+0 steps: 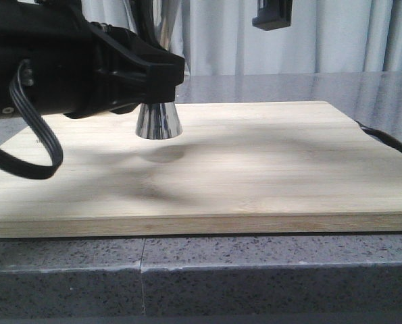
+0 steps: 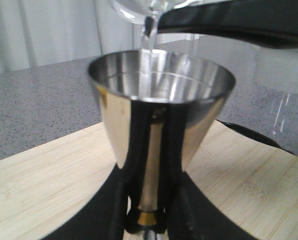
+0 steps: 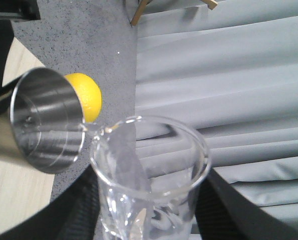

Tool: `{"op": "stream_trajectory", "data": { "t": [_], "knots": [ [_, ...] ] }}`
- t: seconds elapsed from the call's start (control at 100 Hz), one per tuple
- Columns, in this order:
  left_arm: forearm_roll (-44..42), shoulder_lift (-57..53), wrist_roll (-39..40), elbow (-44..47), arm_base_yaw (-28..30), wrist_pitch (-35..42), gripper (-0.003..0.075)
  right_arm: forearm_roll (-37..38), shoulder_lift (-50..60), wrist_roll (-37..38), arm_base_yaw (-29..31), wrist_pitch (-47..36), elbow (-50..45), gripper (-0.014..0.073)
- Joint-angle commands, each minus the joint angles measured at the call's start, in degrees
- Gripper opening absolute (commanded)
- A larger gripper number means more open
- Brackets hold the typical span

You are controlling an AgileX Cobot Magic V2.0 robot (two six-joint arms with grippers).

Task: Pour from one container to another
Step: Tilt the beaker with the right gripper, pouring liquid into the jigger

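My left gripper [image 1: 161, 73] is shut on the waist of the steel jigger [image 1: 159, 121], close to its gold band [image 2: 149, 218]. The jigger stands upright and seems to hang just above the wooden board [image 1: 255, 169]. The open top cup of the jigger [image 2: 161, 80] sits under the lip of the clear glass beaker [image 2: 143, 9]. A thin clear stream runs from that lip into the cup. My right gripper [image 3: 150, 202] is shut on the beaker [image 3: 149, 170], which is tipped toward the rim of the jigger [image 3: 46, 127]. In the front view the beaker is above the frame.
A yellow round fruit [image 3: 87, 96] lies on the grey stone counter [image 3: 88, 45] behind the jigger. A black curved loop [image 1: 384, 140] sticks out at the board's right edge. A black part [image 1: 273, 15] hangs at the top. Grey curtains close off the back.
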State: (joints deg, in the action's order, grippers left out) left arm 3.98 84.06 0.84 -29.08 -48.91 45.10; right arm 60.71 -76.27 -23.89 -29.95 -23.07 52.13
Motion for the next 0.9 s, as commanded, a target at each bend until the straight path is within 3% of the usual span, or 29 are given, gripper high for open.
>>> {"op": "stream_trajectory", "data": {
  "t": [0.0, 0.89],
  "knots": [
    [-0.09, -2.16, 0.68, -1.75, -0.30, 5.19, -0.0019, -0.72, 2.21, -0.48, 0.00, -2.76, 2.14, 0.0246],
    [-0.09, -2.16, 0.68, -1.75, -0.30, 5.19, -0.0019, -0.48, 2.21, -7.00, 0.00, -3.71, 2.14, 0.0246]
  ]
}}
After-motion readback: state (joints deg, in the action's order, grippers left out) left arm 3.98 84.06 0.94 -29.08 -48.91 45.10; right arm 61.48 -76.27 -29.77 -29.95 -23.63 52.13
